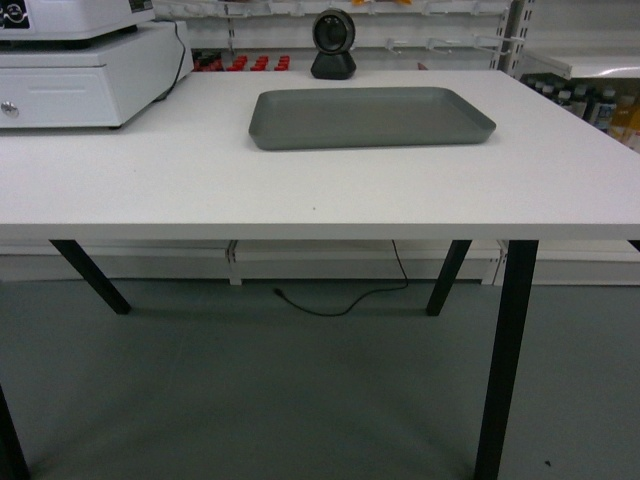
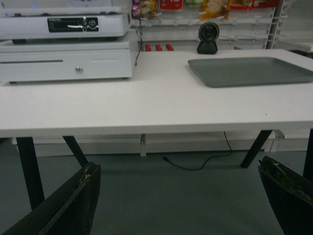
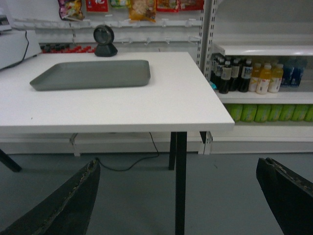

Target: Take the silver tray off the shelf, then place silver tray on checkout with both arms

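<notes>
Although packets hang on the wall pegs [image 3: 132,10] behind the table and bottles [image 3: 244,76] fill a shelf unit at about 3 o'clock in the right wrist view, none of their labels can be read, and the small display on the white box machine [image 2: 68,46] is too blurred to make out. The silver tray [image 1: 368,116] is a dull grey-silver rectangle with rounded corners and a low raised rim, plain and unmarked, lying flat on the white top of the checkout [image 1: 300,190]. In the head view it sits toward 1 o'clock on the tabletop, with the round black scanner [image 1: 333,45] just beyond its far edge at 12 o'clock and the box machine well apart at 10 o'clock. A black cable [image 1: 345,295] trails on the grey floor under the table between its slanted black legs. The left gripper [image 2: 181,196] shows two dark fingers [image 2: 73,205] spread wide apart, low in front of the table and touching nothing. The right gripper [image 3: 181,196] likewise has its fingers [image 3: 73,205] spread wide, holding nothing, well short of the tray.
</notes>
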